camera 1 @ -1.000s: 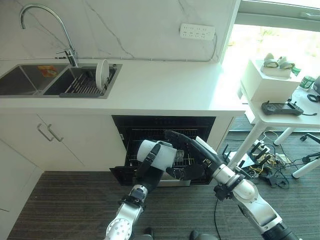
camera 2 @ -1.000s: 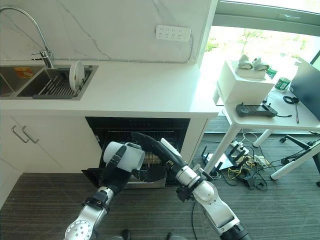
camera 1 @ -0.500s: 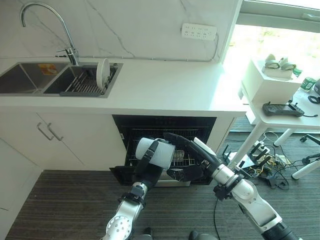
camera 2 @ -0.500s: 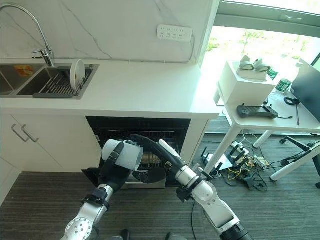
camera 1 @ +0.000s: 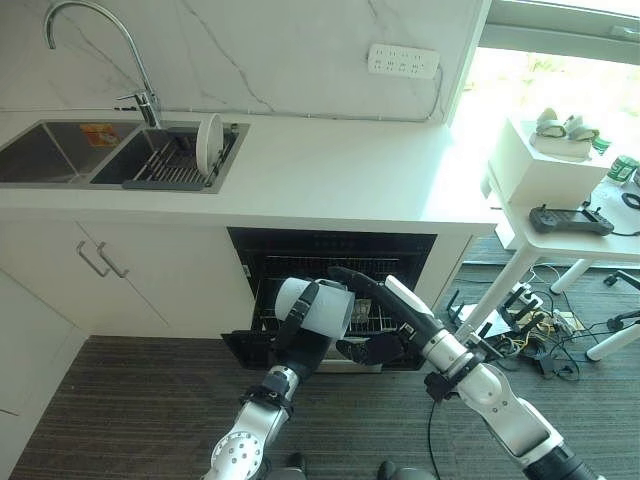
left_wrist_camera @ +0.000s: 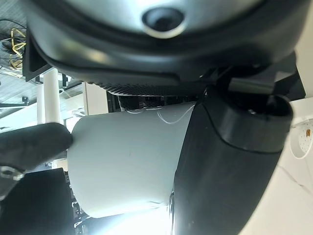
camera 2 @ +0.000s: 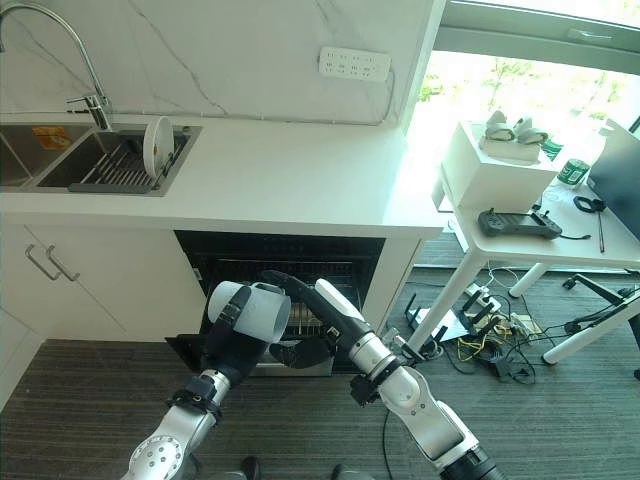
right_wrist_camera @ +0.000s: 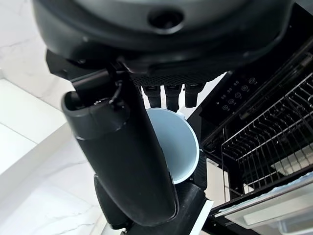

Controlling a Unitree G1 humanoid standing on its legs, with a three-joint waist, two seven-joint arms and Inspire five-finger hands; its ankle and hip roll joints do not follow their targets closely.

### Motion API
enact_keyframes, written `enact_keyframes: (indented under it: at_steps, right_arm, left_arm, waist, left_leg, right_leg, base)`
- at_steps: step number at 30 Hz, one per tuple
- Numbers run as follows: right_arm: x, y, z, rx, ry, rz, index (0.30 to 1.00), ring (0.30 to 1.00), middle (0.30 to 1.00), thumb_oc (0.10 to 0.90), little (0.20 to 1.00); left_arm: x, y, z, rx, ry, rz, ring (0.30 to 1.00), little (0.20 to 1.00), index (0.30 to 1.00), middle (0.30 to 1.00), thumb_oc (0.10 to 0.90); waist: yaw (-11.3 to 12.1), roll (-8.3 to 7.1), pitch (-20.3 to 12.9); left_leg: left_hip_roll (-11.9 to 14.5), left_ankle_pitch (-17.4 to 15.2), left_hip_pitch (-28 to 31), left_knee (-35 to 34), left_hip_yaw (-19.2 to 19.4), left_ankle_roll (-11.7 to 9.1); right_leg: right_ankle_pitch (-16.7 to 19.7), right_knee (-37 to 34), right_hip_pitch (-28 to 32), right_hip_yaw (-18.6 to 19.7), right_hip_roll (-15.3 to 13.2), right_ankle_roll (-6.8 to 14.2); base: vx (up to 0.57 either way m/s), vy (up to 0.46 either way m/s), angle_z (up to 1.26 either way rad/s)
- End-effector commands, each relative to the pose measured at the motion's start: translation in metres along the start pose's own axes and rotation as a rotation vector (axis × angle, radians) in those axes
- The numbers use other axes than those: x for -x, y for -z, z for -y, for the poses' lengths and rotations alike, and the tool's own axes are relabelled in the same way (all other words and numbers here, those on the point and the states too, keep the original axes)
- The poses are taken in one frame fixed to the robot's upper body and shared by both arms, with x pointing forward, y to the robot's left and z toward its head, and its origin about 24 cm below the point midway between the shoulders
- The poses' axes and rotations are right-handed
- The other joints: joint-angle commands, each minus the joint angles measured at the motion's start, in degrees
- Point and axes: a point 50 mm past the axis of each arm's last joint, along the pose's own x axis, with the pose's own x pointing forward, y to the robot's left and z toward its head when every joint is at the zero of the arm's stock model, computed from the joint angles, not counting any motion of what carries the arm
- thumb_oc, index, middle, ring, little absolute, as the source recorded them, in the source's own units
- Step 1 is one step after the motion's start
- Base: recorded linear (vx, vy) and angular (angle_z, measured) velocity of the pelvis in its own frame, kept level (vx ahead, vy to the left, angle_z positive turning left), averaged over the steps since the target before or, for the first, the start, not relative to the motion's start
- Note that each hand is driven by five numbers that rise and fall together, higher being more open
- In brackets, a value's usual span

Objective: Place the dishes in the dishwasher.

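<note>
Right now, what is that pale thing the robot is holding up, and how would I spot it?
Look below the white countertop to the open dishwasher with its wire rack pulled out. Just in front of it, the left hand is wrapped round a pale blue cup, tipped on its side. Unlike the white plate standing by the sink, it is round and hollow.

The dishwasher (camera 1: 330, 262) stands open under the worktop (camera 1: 330, 175), and its pulled-out wire rack (camera 1: 372, 318) is partly blocked from the front: the left hand (camera 1: 300, 335) holds a pale cup (camera 1: 314, 306) just before the rack's left part, and the right hand (camera 1: 375, 347) reaches across its middle, touching the cup. The rack's right end by the cabinet wall lies behind the right arm. On the worktop, the stretch from the sink (camera 1: 110, 160), where a white plate (camera 1: 208, 145) stands on edge in a drying rack (camera 1: 172, 165), to the right-hand edge lies open.
</note>
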Motion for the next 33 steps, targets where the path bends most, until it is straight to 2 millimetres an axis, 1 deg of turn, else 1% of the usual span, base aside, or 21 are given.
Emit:
enact_keyframes:
  at_steps: [1, 5, 7, 10, 15, 24, 29, 33]
  right_arm:
    - [-0.017, -0.043, 0.025, 0.039, 0.101, 0.264, 0.900, 0.900, 0.900, 0.800, 0.900]
    - [-0.017, -0.043, 0.025, 0.034, 0.098, 0.265, 0.900, 0.900, 0.900, 0.800, 0.900]
    - [-0.016, -0.045, 0.027, -0.005, 0.113, 0.293, 0.900, 0.900, 0.900, 0.800, 0.900]
    - [-0.013, -0.045, 0.034, 0.030, 0.170, 0.286, 0.900, 0.900, 0.900, 0.800, 0.900]
    - [-0.009, -0.043, 0.043, 0.057, 0.216, 0.278, 0.900, 0.900, 0.900, 0.800, 0.900]
    - [-0.002, -0.040, 0.056, 0.097, 0.238, 0.244, 0.900, 0.900, 0.900, 0.800, 0.900]
    - [-0.001, -0.037, 0.061, 0.127, 0.203, 0.207, 0.900, 0.900, 0.900, 0.800, 0.900]
    - [-0.001, -0.037, 0.062, 0.118, 0.206, 0.207, 0.900, 0.900, 0.900, 0.800, 0.900]
  left_arm:
    - [-0.012, 0.006, 0.071, -0.002, 0.377, -0.054, 0.300, 0.300, 0.300, 0.300, 0.400]
    - [-0.012, 0.006, 0.071, 0.002, 0.378, -0.058, 0.300, 0.300, 0.300, 0.300, 0.400]
    - [-0.012, 0.007, 0.071, 0.020, 0.374, -0.060, 0.300, 0.300, 0.300, 0.300, 0.400]
    - [-0.012, 0.001, 0.071, 0.010, 0.391, -0.043, 0.300, 0.300, 0.300, 0.300, 0.400]
    - [-0.011, -0.004, 0.074, -0.034, 0.390, -0.019, 0.300, 0.300, 0.300, 0.300, 0.400]
    - [-0.009, -0.017, 0.072, -0.187, 0.382, 0.051, 0.300, 0.300, 0.300, 0.300, 0.400]
    - [-0.007, -0.030, 0.074, -0.343, 0.384, 0.101, 0.300, 0.300, 0.300, 0.300, 0.400]
    - [-0.008, -0.031, 0.075, -0.366, 0.389, 0.092, 0.300, 0.300, 0.300, 0.300, 0.400]
  waist:
    - [0.7, 0.13, -1.3]
    - [0.7, 0.12, -1.3]
    - [0.7, 0.13, -1.3]
    - [0.4, 0.14, -1.4]
    - [0.1, 0.28, -1.5]
    - [-0.2, 0.28, -1.5]
    - [-0.3, 0.36, -1.6]
    - [-0.3, 0.38, -1.6]
  left_leg:
    - [-1.0, -16.5, 0.3, 9.4, -0.5, 2.6]
    - [-1.0, -16.4, 0.3, 9.4, -0.5, 2.6]
    - [-1.0, -16.4, 0.2, 9.4, -0.5, 2.6]
    - [-0.9, -16.5, 0.3, 9.4, -0.2, 2.6]
    - [-0.8, -16.4, 0.3, 9.4, -0.1, 2.6]
    - [-0.7, -16.5, 0.4, 9.4, 0.0, 2.6]
    - [-0.6, -16.4, 0.5, 9.4, 0.1, 2.4]
    - [-0.5, -16.4, 0.6, 9.4, 0.1, 2.4]
  right_leg:
    - [-5.9, 0.1, 2.5, -1.8, -0.5, 2.9]
    - [-5.9, 0.1, 2.5, -1.8, -0.4, 2.9]
    - [-6.0, 0.1, 2.5, -1.9, -0.4, 2.9]
    - [-5.9, 0.1, 2.4, -1.7, -0.4, 2.9]
    - [-5.9, 0.1, 2.3, -1.7, -0.3, 2.9]
    - [-6.0, 0.1, 2.3, -1.5, -0.2, 2.8]
    - [-6.0, 0.1, 2.5, -1.6, -0.2, 2.8]
    - [-6.0, 0.1, 2.5, -1.6, -0.2, 2.8]
  base:
    - [0.00, 0.000, 0.00]
    - [0.00, 0.000, 0.00]
    - [0.00, 0.000, 0.00]
    - [0.00, 0.000, 0.00]
    - [0.00, 0.000, 0.00]
    - [0.00, 0.000, 0.00]
    - [0.00, 0.000, 0.00]
    - [0.00, 0.000, 0.00]
